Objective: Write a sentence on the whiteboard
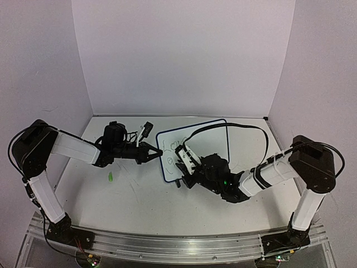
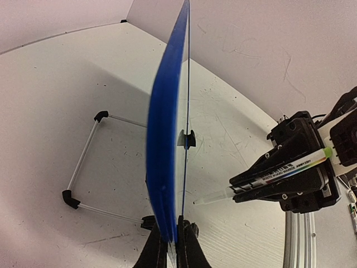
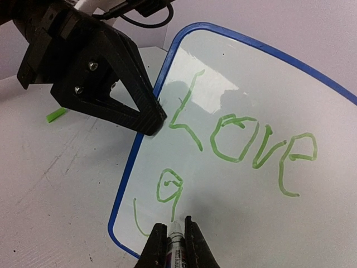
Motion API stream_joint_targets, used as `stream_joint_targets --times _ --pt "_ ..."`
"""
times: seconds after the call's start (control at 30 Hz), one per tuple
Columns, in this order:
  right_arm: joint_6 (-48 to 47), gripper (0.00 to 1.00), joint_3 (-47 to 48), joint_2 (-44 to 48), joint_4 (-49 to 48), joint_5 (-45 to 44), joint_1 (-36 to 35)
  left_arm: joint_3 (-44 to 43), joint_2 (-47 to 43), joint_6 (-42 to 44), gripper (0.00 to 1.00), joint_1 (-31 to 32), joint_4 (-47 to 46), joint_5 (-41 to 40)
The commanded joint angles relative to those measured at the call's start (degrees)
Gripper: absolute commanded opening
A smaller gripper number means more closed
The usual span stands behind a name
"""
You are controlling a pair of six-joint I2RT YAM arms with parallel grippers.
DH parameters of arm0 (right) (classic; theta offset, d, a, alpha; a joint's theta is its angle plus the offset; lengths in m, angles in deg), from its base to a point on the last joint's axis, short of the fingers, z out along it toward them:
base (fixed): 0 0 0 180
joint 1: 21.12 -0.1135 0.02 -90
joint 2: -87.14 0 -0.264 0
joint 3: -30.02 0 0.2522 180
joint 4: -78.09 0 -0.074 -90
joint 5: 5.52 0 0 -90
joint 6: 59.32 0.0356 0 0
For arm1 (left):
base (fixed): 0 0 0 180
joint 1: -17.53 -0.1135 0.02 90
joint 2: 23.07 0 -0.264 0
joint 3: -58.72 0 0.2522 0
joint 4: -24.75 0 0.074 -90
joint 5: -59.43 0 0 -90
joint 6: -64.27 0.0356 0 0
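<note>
The whiteboard (image 1: 215, 142) stands tilted mid-table, white with a blue rim. My left gripper (image 1: 158, 152) is shut on its left edge; in the left wrist view the board (image 2: 166, 139) runs edge-on up from between the gripper's (image 2: 174, 237) jaws. My right gripper (image 3: 175, 230) is shut on a whiteboard marker (image 3: 178, 245), its tip touching the board (image 3: 268, 218) just below a green "g" (image 3: 170, 187). The sentence (image 3: 240, 139) reads "Love" on the top line, with the "g" and a loose curved stroke under it. The right gripper (image 1: 179, 166) sits at the board's lower left.
A green marker cap (image 1: 111, 177) lies on the table left of the board, also seen in the right wrist view (image 3: 54, 115). A thin wire stand with black corner feet (image 2: 83, 167) extends behind the board. White walls enclose the table on three sides.
</note>
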Motion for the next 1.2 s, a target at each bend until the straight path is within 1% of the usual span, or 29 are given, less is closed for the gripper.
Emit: stream_joint_targets --times 0.0,0.1,0.3,0.57,1.17 --pt "0.71 0.00 2.84 -1.80 -1.29 1.12 0.03 -1.43 -0.65 4.24 0.00 -0.46 0.72 -3.21" --pt "0.69 0.00 3.27 -2.07 -1.27 0.87 0.05 -1.44 -0.58 4.20 0.00 -0.44 0.69 -3.07" --pt "-0.17 0.00 3.85 -2.89 -1.27 -2.41 0.07 -1.40 -0.71 4.24 0.00 -0.44 0.75 -3.15" --pt "0.71 0.00 4.32 -4.30 -0.90 -0.96 0.05 -1.48 -0.83 4.35 0.00 -0.45 0.77 -3.16" --pt "2.61 0.00 3.46 -5.58 0.28 -1.90 -1.35 -1.22 -1.01 4.47 0.00 -0.45 0.91 -3.18"
